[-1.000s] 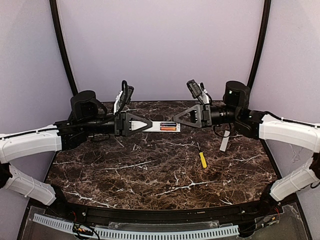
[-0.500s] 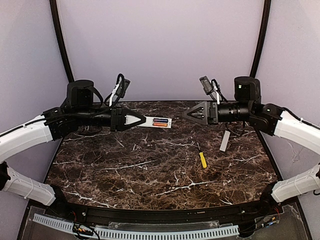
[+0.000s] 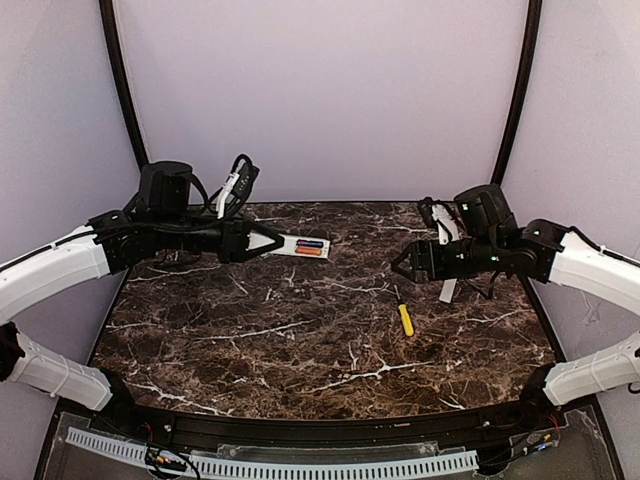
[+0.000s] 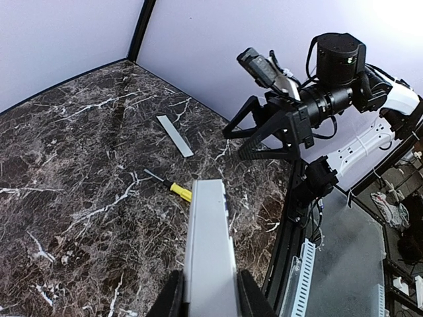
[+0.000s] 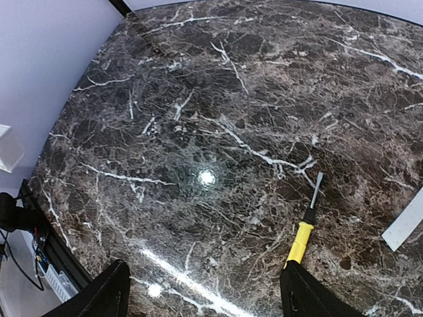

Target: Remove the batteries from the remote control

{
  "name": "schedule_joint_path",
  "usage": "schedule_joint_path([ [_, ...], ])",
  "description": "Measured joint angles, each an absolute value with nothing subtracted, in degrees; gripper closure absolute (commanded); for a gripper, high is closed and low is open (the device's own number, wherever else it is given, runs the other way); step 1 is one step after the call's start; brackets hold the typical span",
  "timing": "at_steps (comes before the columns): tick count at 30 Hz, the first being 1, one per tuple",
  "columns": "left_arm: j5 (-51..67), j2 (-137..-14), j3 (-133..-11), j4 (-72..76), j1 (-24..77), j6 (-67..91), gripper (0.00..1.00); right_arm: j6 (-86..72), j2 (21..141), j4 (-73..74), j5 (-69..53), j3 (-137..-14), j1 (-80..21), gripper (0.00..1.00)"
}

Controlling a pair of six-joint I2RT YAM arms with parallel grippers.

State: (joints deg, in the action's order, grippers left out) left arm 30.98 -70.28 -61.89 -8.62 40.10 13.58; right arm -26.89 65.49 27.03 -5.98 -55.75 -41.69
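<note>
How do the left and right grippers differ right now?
The left gripper is shut on the remote, holding it above the table; the right gripper is open and empty. The left is farther back; the right is nearer the screwdriver. Both are black, two-fingered and off the table.

Dark marble table, lilac walls, black poles

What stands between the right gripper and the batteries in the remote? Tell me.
Nothing visible does. Only open air lies between the open right gripper and the batteries in the remote control that the left gripper holds. The screwdriver lies below that path, on the table.
</note>
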Motion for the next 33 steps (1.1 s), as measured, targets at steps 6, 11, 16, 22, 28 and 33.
schedule_joint_path([
  [6, 35.3, -69.7, -58.6, -6.4, 39.7, 13.1, 1.00, -27.9, 70.2, 28.8, 0.4, -55.7, -44.9, 0.25],
  [11, 39.0, -68.1, -56.1, -3.6, 39.4, 13.5, 1.00, -29.4, 74.7, 30.6, 6.6, -55.7, -49.0, 0.26],
  [16, 41.9, -67.8, -55.7, -0.3, 39.1, 15.1, 1.00, -30.8, 76.8, 31.3, 10.5, -55.2, -51.5, 0.26],
  [22, 42.2, -69.0, -55.2, 1.9, 39.0, 19.3, 0.99, -31.9, 78.8, 31.3, 12.4, -53.8, -51.8, 0.24],
  [28, 38.9, -71.8, -49.5, 7.4, 39.0, 28.6, 1.00, -31.6, 79.5, 30.6, 12.7, -53.4, -51.8, 0.21],
  [33, 37.5, -79.4, -45.0, 11.6, 38.9, 36.6, 1.00, -30.3, 79.5, 29.5, 11.3, -53.4, -51.2, 0.20],
])
